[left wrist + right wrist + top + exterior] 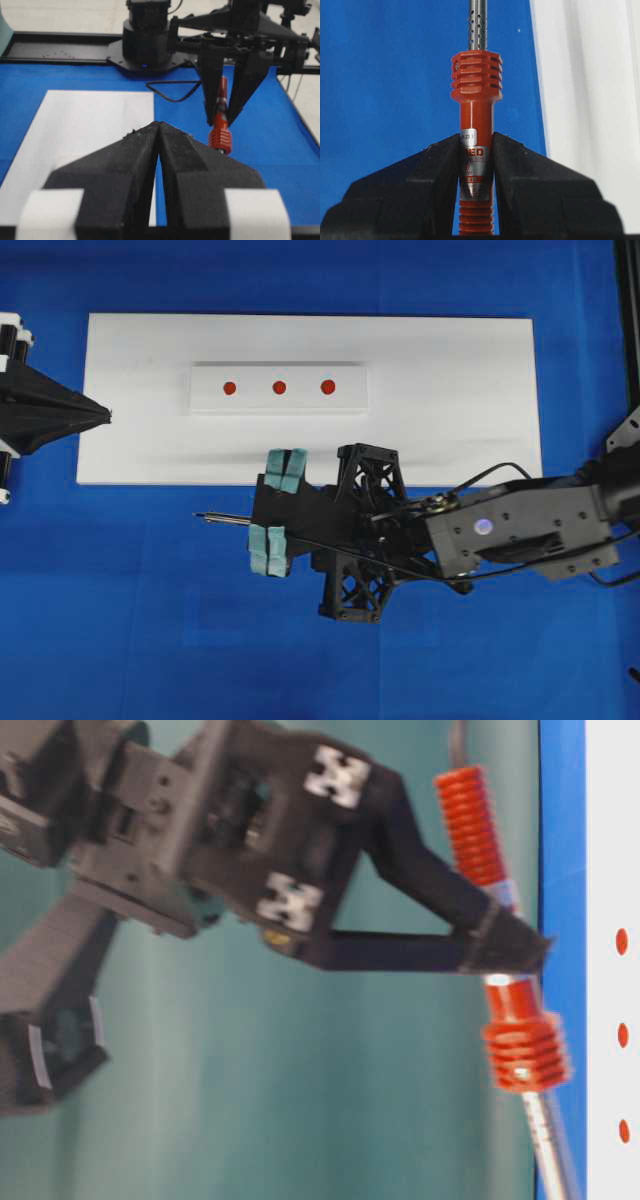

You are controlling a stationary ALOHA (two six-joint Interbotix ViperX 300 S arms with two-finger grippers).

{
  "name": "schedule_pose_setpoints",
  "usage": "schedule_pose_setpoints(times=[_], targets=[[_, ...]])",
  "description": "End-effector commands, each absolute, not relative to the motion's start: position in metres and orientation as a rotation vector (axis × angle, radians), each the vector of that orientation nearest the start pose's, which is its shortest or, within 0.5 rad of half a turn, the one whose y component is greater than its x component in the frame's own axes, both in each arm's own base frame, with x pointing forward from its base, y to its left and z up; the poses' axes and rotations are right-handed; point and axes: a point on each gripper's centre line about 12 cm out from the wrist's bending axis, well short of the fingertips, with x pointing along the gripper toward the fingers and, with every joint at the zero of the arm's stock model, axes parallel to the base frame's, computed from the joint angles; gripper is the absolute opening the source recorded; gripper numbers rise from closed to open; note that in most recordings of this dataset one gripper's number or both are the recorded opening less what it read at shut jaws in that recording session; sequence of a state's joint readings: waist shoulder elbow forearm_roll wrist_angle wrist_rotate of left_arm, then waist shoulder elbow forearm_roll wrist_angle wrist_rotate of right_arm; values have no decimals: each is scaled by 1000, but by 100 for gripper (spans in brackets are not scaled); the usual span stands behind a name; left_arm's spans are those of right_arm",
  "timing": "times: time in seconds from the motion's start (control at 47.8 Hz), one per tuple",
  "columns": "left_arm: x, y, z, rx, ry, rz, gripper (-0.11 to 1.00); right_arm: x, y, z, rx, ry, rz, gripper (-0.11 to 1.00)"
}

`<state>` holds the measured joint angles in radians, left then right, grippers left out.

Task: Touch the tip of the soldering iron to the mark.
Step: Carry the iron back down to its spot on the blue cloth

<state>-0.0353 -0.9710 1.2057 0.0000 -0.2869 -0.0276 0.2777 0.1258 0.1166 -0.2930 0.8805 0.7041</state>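
Soldering iron [476, 145] is pinched at its red handle by the right gripper [476, 165], shaft level over the blue mat [120, 640], tip just off the near edge of the white board [460, 380]. Three red marks [279, 387] sit on the raised strip [278, 405], well clear of the tip. Left gripper [158, 145] is parked, jaws pressed together. Best approach probably: swing the tip over the target mark, pitch it down, descend slowly, keep the cord [172, 92] slack.
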Motion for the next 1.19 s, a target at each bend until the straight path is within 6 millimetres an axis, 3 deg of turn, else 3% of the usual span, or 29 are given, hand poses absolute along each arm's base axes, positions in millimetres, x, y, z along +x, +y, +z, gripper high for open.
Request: schedule_pose_setpoints(times=[0.0,0.23,0.481,0.837,1.172], targets=[[197,-6,284,-33,-58,-33,2,433,93,245,199,1023,-224,7],[196,-6,282,-48,-53,-33,2,437,99,206,201,1010,-171,7],[196,-6,282,-48,-54,-33,2,426,105,161,261,985,-97,7],[193,-6,287,-43,-78,-34,2,415,112,130,273,961,-36,7],[192,-6,287,-44,-79,-34,2,416,116,115,272,973,-27,7]])
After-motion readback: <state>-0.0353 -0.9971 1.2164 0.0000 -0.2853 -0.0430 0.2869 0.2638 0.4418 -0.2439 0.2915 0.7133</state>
